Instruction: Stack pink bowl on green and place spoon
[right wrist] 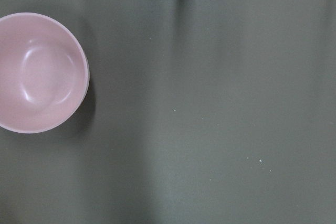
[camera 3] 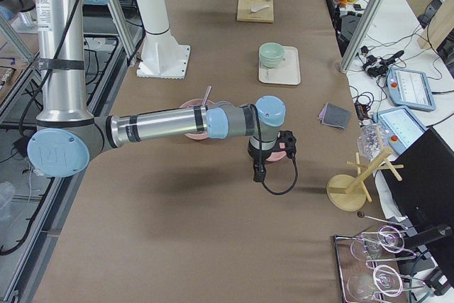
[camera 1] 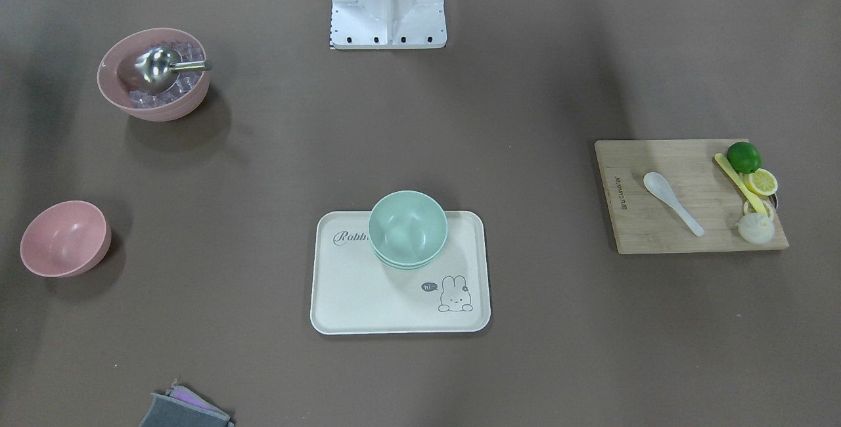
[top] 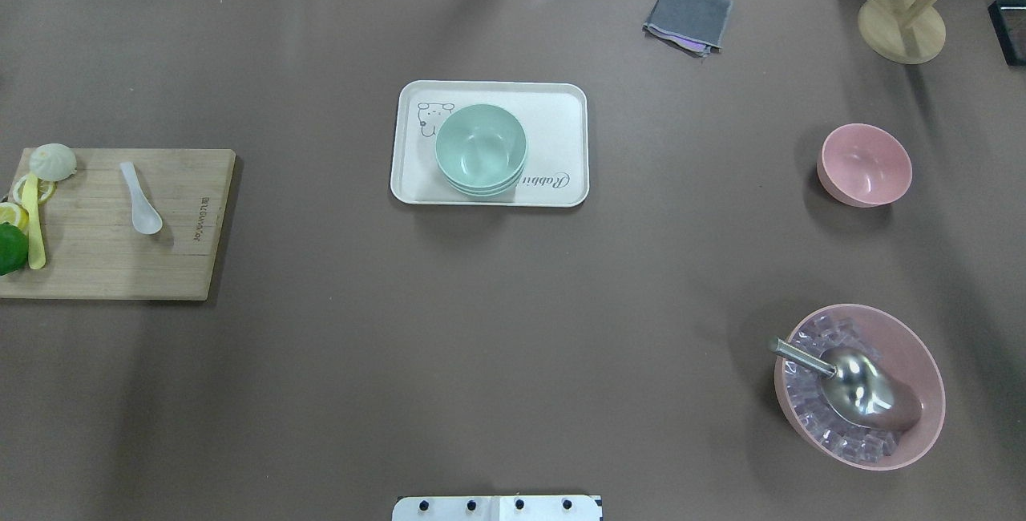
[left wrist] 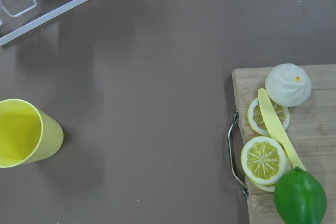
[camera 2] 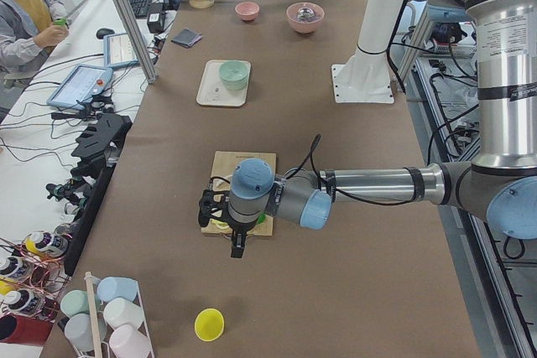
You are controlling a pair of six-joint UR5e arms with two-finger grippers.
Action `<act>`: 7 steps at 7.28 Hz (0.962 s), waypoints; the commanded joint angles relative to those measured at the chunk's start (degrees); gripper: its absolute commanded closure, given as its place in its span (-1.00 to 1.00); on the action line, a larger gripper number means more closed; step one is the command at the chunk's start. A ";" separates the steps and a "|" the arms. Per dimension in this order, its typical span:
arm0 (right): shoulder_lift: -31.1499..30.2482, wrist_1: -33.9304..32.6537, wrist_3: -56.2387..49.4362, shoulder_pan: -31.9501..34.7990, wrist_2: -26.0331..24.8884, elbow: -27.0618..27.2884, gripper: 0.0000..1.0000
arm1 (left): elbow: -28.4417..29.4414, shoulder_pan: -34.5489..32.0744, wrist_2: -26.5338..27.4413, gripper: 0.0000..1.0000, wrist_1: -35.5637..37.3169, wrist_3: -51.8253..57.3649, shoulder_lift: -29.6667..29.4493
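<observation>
The empty pink bowl [camera 1: 64,238] stands alone on the table, also in the overhead view [top: 864,164] and at the left edge of the right wrist view [right wrist: 39,72]. The green bowl [camera 1: 407,228] sits on a cream rabbit tray [camera 1: 368,295] at mid table. A white spoon [camera 1: 671,202] lies on a wooden cutting board [camera 1: 657,233]. My left gripper [camera 2: 237,245] hangs over the board's outer end. My right gripper [camera 3: 259,174] hangs just beside the pink bowl. Both grippers show only in the side views, and they are open.
A larger pink bowl [camera 1: 154,73] holds ice cubes and a metal scoop. On the board lie a lime [camera 1: 744,156], lemon slices, a yellow knife and a white bun. A yellow cup [left wrist: 23,132], a grey cloth [top: 688,18] and a wooden stand [top: 902,24] stand around the edges.
</observation>
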 commanded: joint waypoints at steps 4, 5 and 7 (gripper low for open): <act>-0.71 -0.09 0.09 0.01 0.28 -0.62 -1.00 | -0.39 0.70 -4.70 -0.96 0.80 -0.30 1.20; -0.71 -0.09 0.00 -0.07 1.41 -0.36 -1.00 | -0.75 0.70 -4.87 -0.96 0.62 -0.48 1.29; -0.79 0.00 0.00 -0.07 3.52 -0.27 -1.00 | -1.01 1.05 -8.12 -0.96 -4.18 -0.39 2.25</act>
